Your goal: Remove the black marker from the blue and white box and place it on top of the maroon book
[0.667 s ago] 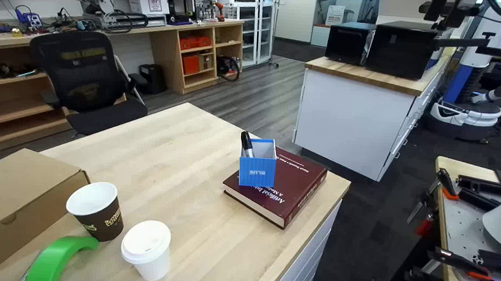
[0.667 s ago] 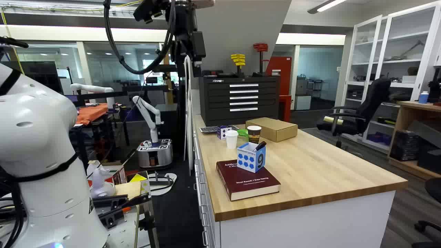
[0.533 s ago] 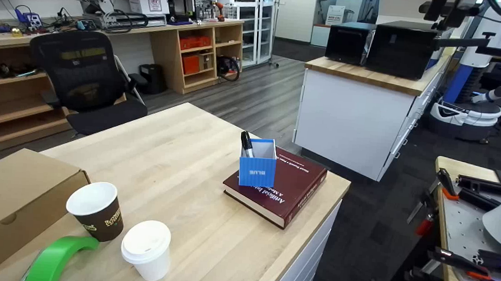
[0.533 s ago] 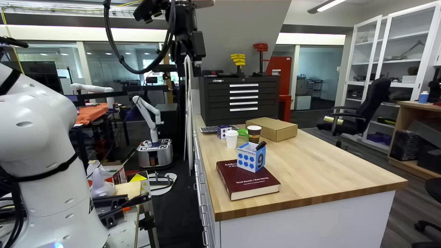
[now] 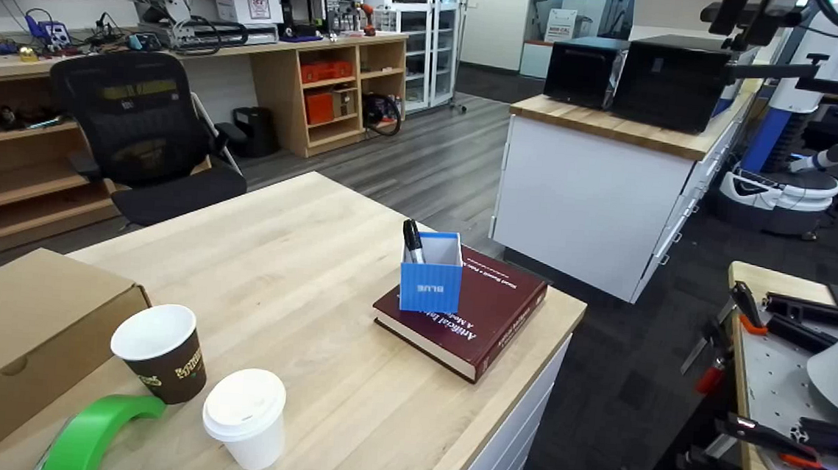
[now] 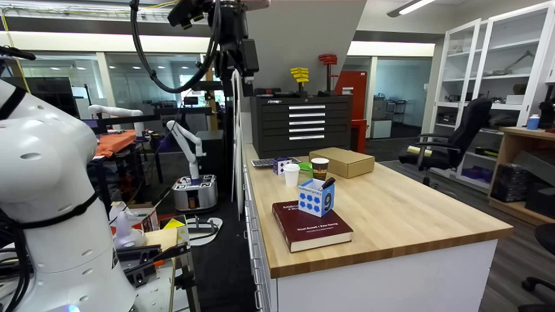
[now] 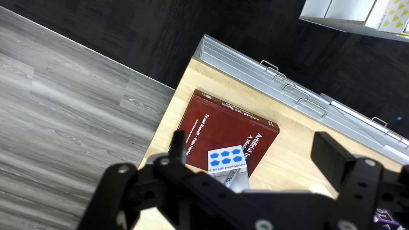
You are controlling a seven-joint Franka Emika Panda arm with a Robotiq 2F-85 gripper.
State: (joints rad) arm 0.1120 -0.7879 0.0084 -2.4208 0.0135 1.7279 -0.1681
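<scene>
The black marker stands leaning in the blue and white box, its black cap (image 5: 412,234) above the rim. Its cap also shows in an exterior view (image 6: 328,183); in the wrist view its grey barrel (image 7: 232,175) shows and the cap end is hidden by my gripper. The open-topped blue and white box (image 5: 430,289) sits upright on the maroon book (image 5: 495,299). In the wrist view the box (image 7: 226,158) and book (image 7: 217,127) lie between and beyond the fingers. My gripper (image 7: 254,148) is open and empty. It hangs high above the table in an exterior view (image 6: 237,89).
A brown cardboard box (image 5: 37,311), a dark paper cup (image 5: 166,365), a white lidded cup (image 5: 245,414) and a green curved thing (image 5: 99,430) stand on the wooden table (image 5: 310,316). A purple and white box (image 6: 282,166) is farther back. The book lies near the table's corner.
</scene>
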